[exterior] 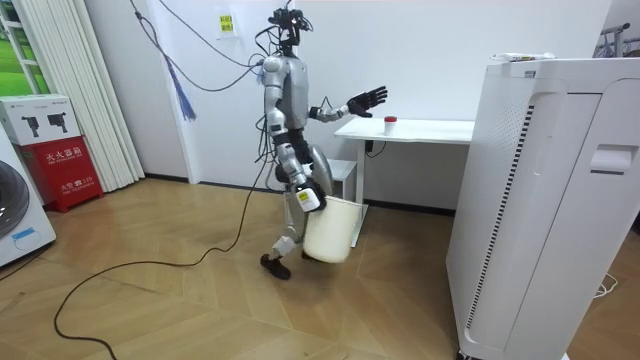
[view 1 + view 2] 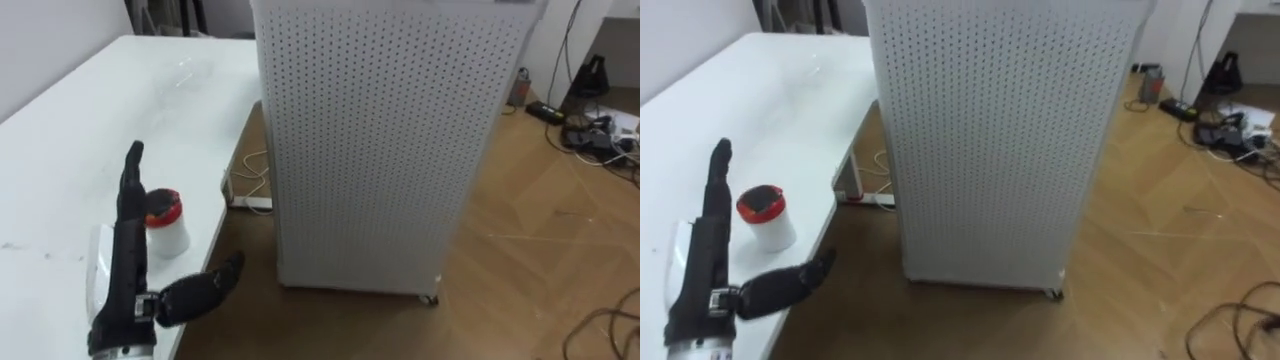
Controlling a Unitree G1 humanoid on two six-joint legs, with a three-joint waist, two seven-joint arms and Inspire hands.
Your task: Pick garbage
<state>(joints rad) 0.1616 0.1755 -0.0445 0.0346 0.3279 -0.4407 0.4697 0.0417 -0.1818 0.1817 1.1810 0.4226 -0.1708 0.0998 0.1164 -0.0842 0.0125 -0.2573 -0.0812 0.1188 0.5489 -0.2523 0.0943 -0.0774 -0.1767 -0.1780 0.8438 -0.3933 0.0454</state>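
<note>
A small white cup with a red lid (image 2: 166, 222) stands near the front edge of the white table (image 2: 80, 130). My left hand (image 2: 130, 265) is open over the table, fingers straight and thumb spread, just left of the cup and not touching it. In the room view I stand at the end of the table (image 1: 425, 130) with the left hand (image 1: 365, 100) raised towards the cup (image 1: 390, 122). My right hand (image 1: 308, 199) hangs at my hip against the rim of a white bin (image 1: 326, 232); its fingers are hidden.
A tall white perforated cabinet (image 2: 390, 140) stands close on the table's right, leaving a narrow gap. The white foot of the table's leg stands on the floor under the table edge. Cables and plugs (image 2: 590, 130) lie at the far right. A red box (image 1: 58, 150) stands by the curtain.
</note>
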